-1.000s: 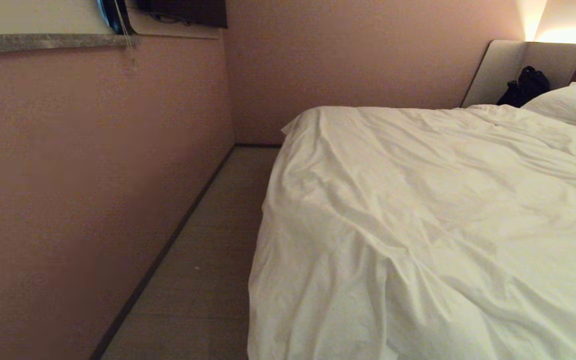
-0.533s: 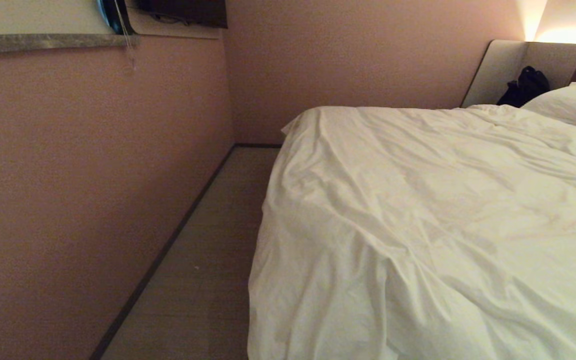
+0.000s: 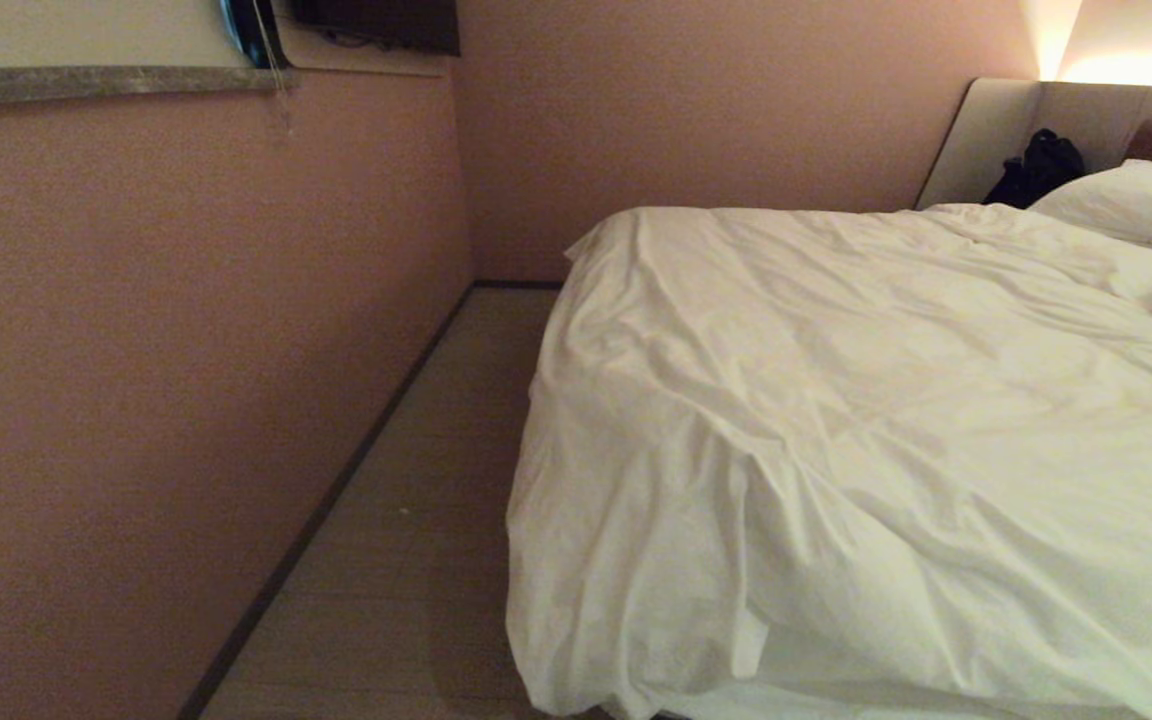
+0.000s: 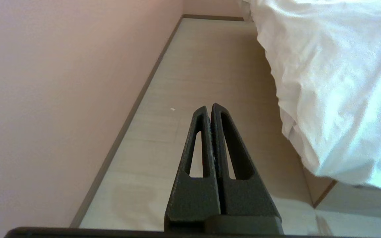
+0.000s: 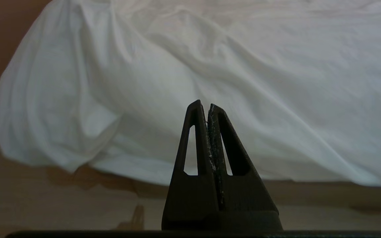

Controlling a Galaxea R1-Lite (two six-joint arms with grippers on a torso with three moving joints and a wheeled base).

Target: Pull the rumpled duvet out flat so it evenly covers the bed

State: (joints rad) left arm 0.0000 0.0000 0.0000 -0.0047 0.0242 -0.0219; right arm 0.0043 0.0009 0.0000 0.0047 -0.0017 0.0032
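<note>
Okay, your left gripper (image 4: 209, 109) and right gripper (image 5: 202, 106) are both clenched, holding nothing, low beside the bed (image 5: 210, 190). Duvet (image 3: 856, 400) lies wrinkled across it, draping over the near corner.

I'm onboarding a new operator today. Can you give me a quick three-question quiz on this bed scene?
1. True or false: the left gripper holds the duvet.
2. What dark thing lies by the headboard, beside the pillow?
A. a black bag
B. a lamp
C. a shoe
3. The right gripper points at the ____.

Key: 1 false, it is shut on nothing, over the floor. 2 A, the bag. 3 duvet.
</note>
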